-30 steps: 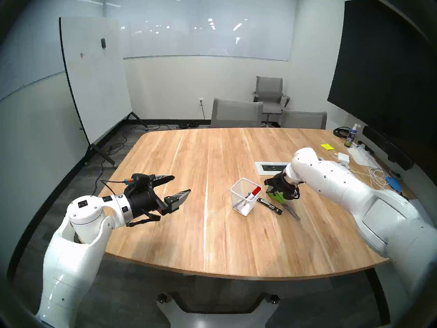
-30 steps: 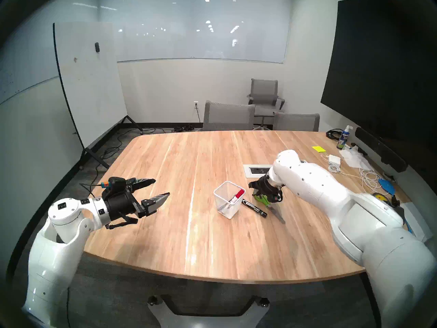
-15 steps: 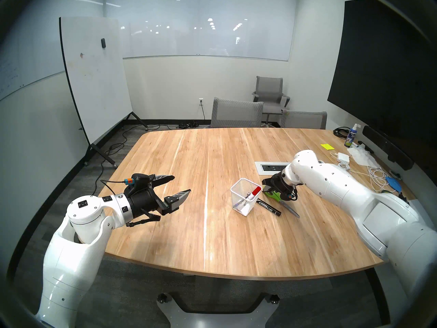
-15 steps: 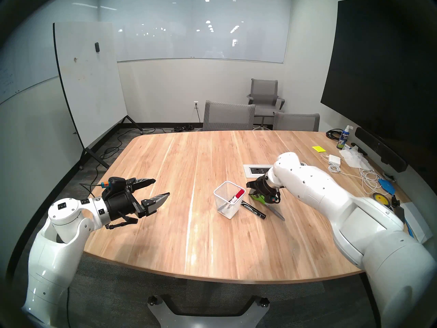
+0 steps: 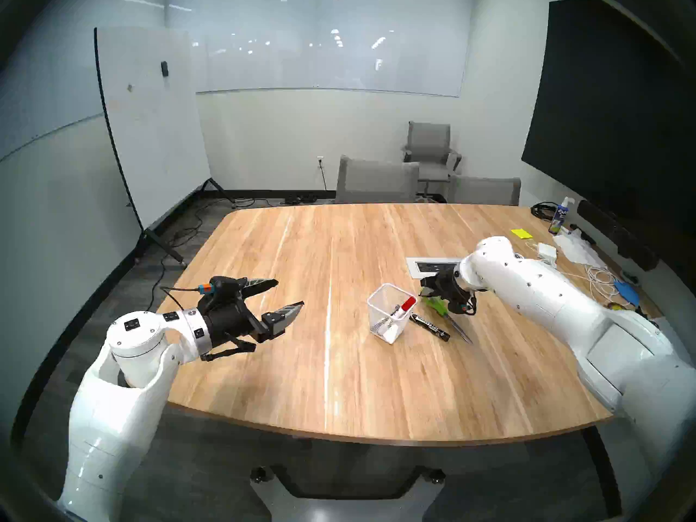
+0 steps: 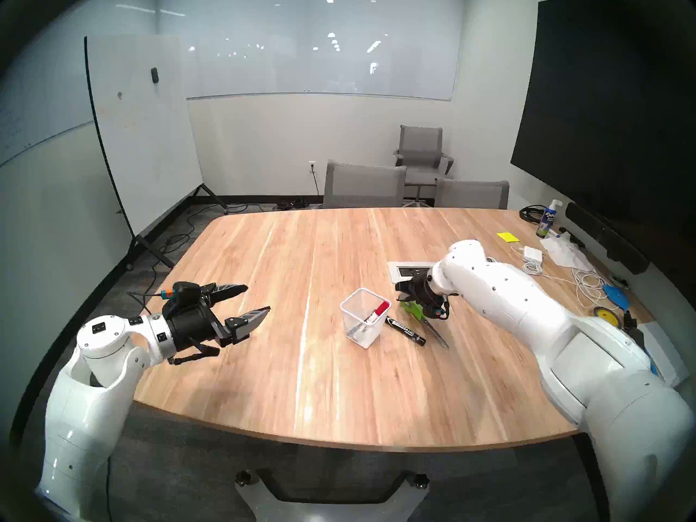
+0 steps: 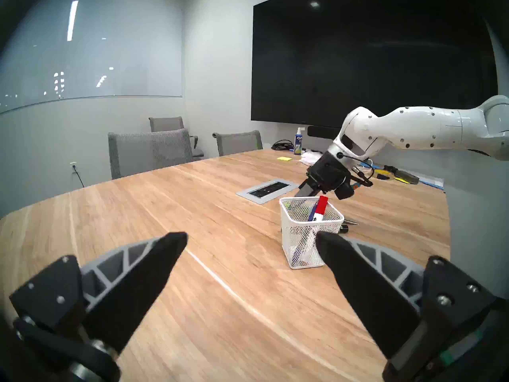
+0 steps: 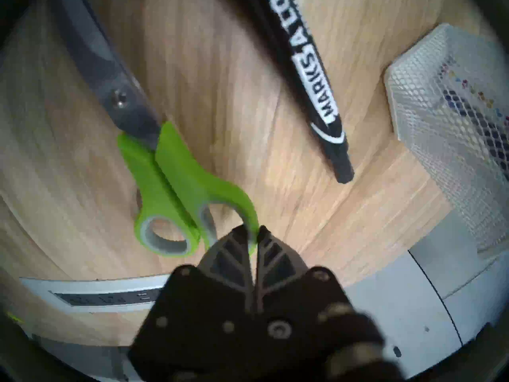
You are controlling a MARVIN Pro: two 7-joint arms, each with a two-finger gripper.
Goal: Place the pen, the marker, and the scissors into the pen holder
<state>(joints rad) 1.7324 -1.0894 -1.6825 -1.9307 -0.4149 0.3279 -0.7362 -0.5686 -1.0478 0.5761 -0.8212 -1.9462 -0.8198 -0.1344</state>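
The left claw [image 5: 286, 295] hovers above the near left part of the bench [image 5: 331, 378], its fingers [image 7: 154, 265] spread wide and holding nothing. It points across the bench toward the pen holder [image 5: 389, 314].

The pen holder, a white wire-mesh cup, stands upright near the middle of the bench. It contains a white marker with a red cap [image 7: 321, 207] and the pen [image 7: 312, 213], blue-capped and leaning beside it; both rise above the rim.

Just to the right of the pen holder a black marker [image 5: 429, 326] lies flat on the bench, apart from the cup wall.

Beside the black marker, on its right, are the scissors [image 8: 170, 185], blades closed and pointing toward the near edge. The right claw [image 8: 252, 231] points steeply down at their handle end. Its fingers are pressed together on the lime-green rim of one handle loop, pinching it. In the head views the handle end sits raised while the blade tip [image 5: 467, 338] appears at or near the bench surface; contact there cannot be confirmed.

Beyond the right claw a grey power-outlet panel [image 5: 425, 266] sits flush in the bench.
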